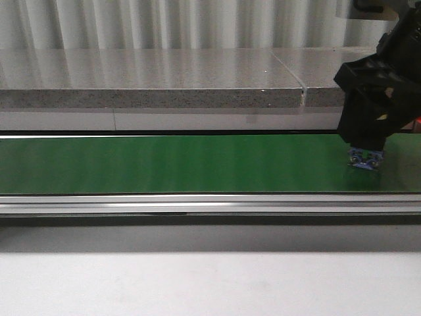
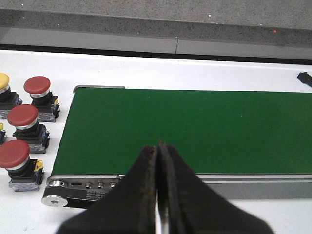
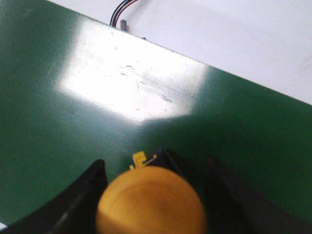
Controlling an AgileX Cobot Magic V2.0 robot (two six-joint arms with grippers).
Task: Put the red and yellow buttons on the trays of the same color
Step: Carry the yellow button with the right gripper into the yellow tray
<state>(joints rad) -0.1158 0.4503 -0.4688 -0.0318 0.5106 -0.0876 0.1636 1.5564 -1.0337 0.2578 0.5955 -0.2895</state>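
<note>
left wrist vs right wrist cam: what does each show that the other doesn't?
Only the left wrist view: three red buttons and part of a yellow one on the white table beside the belt's end, plus the left gripper, fingers closed together with nothing between them.

Only the right wrist view: a yellow button between the right gripper fingers, over the belt, and cables past the belt's edge.

Both: the green conveyor belt.
</note>
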